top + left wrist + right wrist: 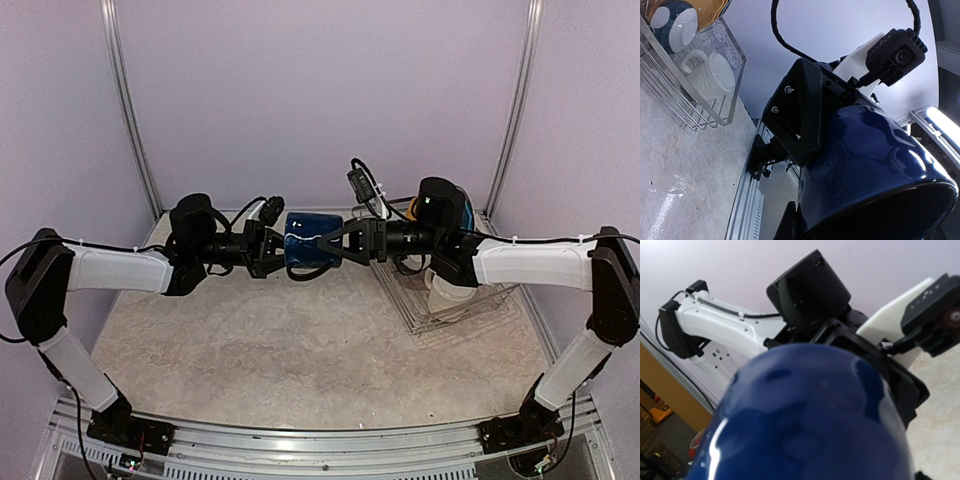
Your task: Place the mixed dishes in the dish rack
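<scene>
Mug in question: the dark blue mug [305,250] is off the table [250,340] and hangs in mid-air at the centre of the workspace, lying on its side between the two arms.

Left gripper [272,250], at the mug's 9 o'clock in the overhead view, is clenched tight on it. The grip looks to be at the rim or wall, but the exact contact point is hidden, so I put that down as probable only.

Right gripper [335,245], at the mug's 3 o'clock, has its jaws spread wide and straddles the mug's body. The left wrist view shows one of its fingers [802,117] lying along the glazed side. I see no sign that it has closed.

Dish rack [415,315] sits on the table at roughly 4 o'clock from the mug, under the right forearm. It is partly loaded: a cream mug [715,75] lies on the wires, with other crockery behind it.

Step in hand, as I judge it: a hand-over of the mug from left arm to right. The next move calls for the right jaws to close firmly on the body before the left lets go. The right arm can then carry the mug to a free spot in the rack. The glaze looks slick, so a premature release risks a drop.
</scene>
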{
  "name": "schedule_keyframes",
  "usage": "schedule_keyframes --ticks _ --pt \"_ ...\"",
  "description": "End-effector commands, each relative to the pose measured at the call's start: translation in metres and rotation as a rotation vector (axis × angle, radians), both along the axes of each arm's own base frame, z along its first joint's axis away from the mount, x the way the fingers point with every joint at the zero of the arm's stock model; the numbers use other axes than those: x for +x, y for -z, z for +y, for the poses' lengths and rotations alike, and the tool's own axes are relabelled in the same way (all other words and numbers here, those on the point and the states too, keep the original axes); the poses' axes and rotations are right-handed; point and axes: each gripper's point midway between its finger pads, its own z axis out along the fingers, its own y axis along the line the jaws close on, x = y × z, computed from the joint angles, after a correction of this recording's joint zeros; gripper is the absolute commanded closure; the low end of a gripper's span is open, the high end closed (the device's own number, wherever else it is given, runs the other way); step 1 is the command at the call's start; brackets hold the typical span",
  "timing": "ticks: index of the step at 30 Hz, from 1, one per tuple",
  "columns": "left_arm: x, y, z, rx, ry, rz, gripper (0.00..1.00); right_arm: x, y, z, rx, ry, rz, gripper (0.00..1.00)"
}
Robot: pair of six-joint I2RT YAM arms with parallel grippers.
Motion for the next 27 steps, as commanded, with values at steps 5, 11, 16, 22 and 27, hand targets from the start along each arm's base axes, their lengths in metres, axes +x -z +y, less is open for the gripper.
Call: schedule_keyframes --ticks 5,11,16,22,27 --pt "-0.004 -0.025 -0.001 -0.072 0.021 -0.091 1.0 -0.014 0.012 0.004 -0.01 -0.072 0.02 0.1" --pt "-0.002 -0.024 -0.002 -0.073 0.021 -0.094 1.0 -0.017 0.005 0.003 0.009 -0.081 0.011 0.38" --pt "-0.001 -0.021 -0.003 -0.07 0.02 -0.089 0.9 -0.017 -0.005 -0.001 0.011 -0.063 -0.018 0.84" --pt "0.001 -0.019 -0.001 -0.064 0.003 -0.088 0.63 -0.007 -0.017 -0.012 -0.017 0.012 -0.05 1.0" --pt "0.005 -0.016 0.005 -0.049 -0.029 -0.087 0.43 0.01 -0.021 -0.034 -0.059 0.108 -0.051 1.0"
